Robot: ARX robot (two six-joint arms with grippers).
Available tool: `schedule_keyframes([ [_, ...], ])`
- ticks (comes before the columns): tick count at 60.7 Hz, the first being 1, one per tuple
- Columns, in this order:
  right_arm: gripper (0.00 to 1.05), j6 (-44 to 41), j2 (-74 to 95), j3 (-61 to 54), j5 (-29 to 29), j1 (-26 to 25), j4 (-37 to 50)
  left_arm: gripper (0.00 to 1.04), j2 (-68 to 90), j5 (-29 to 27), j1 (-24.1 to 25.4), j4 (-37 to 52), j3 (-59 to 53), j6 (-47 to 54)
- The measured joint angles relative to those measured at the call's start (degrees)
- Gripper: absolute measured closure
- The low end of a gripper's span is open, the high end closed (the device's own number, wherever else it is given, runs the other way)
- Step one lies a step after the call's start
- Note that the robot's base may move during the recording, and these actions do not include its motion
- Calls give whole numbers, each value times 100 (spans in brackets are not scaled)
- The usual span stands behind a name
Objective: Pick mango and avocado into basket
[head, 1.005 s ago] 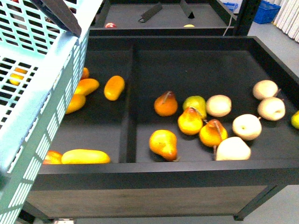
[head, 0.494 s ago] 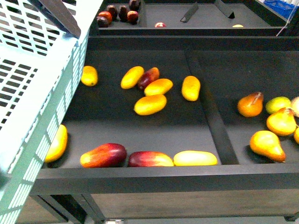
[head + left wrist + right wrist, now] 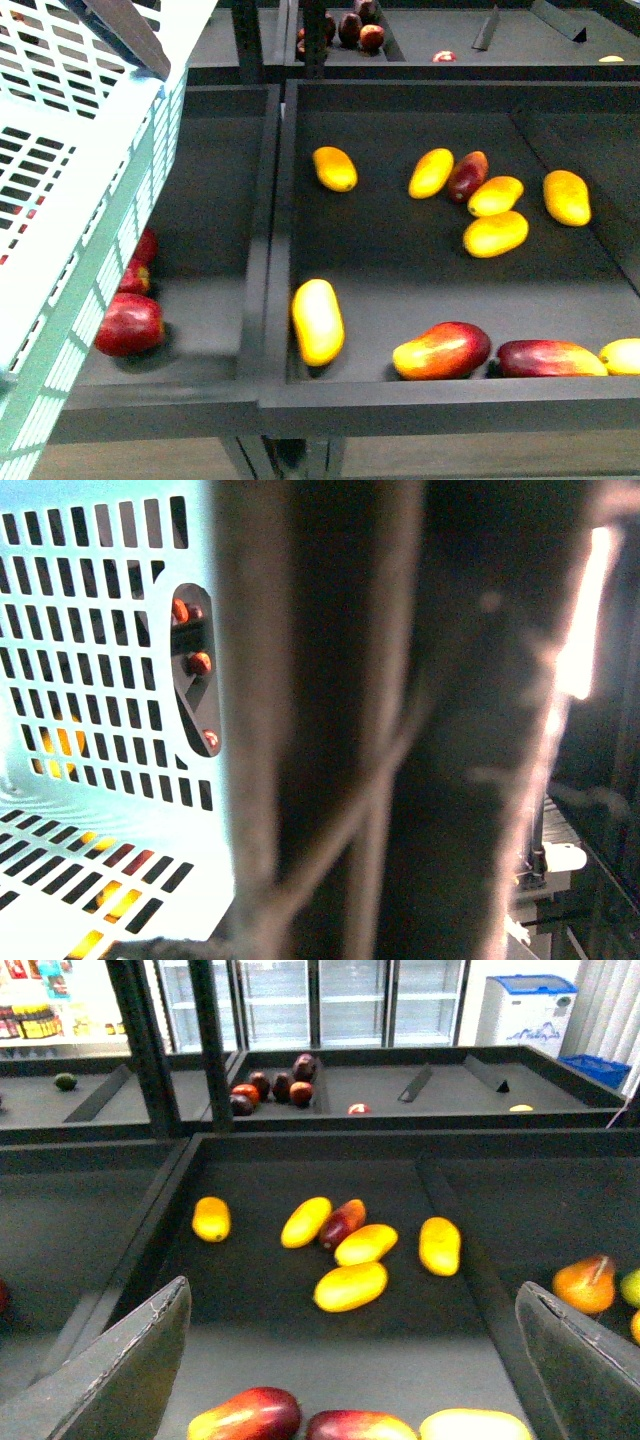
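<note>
The mango (image 3: pixel 442 350) I want, red running to orange, lies against the near wall of the bin, below my right claw (image 3: pixel 352 1288), which hangs wide open and empty. The left claw, a dark blur in its view, grips the basket (image 3: pixel 90 150). I judge this the approach to the first pick: come down and straddle the fruit crosswise. The front rim (image 3: pixel 450 405) crowds one side and a second red mango (image 3: pixel 550 357) sits just beside it. Open room lies farther in.
</note>
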Motion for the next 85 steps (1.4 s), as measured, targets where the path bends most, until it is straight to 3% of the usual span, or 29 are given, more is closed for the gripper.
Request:
schedule_keyframes([
  [29,9,2,-4,0,-22,0,-2,93,-9,-87,28,-13,0,138],
  [32,9,2,-4,0,-17,0,-2,94,81,197,68,-732,232,286],
  [35,9,2,-4,0,-13,-2,-2,94,415,907,208,-2017,767,868],
  [38,9,2,-7,0,-22,-2,-2,94,706,1311,286,-2428,955,1416],
  [42,9,2,-4,-2,-17,-2,-2,94,1158,1902,393,-2369,979,2168],
  [49,9,2,-7,0,2,-2,-2,94,2470,3499,649,-1620,1158,3829],
  [55,9,2,-7,0,0,-2,-2,94,3434,4870,599,-1276,1810,4551],
  [58,9,2,-7,0,0,-2,-2,94,3783,5182,501,-1237,2096,4662],
  [66,9,2,-7,0,2,-2,-2,94,4852,5591,92,-1244,3010,4723],
  [85,9,2,-7,0,2,-2,-2,94,5521,5571,-595,-1342,4085,4507],
])
